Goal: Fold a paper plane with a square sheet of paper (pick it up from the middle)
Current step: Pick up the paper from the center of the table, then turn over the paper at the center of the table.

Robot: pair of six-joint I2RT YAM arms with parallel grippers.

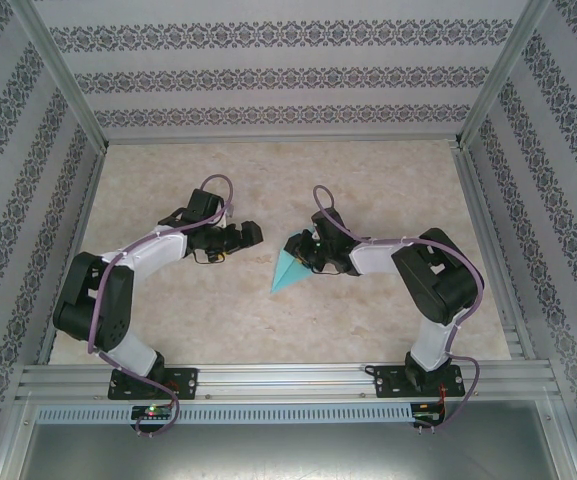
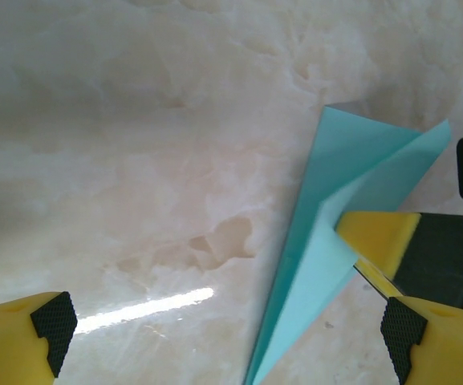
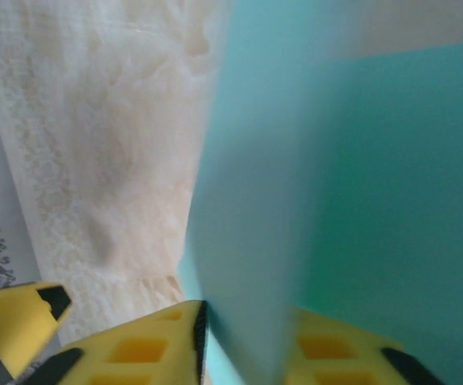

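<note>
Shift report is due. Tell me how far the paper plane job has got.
Done: the turquoise sheet is folded into a narrow pointed paper plane. In hand: the right gripper pinches it near its wide end, layers slightly splayed. The left gripper stands open beside it, empty. Left: probably pressing the crease flat and letting go.

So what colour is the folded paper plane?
The paper plane is turquoise, clearest in the left wrist view.
</note>
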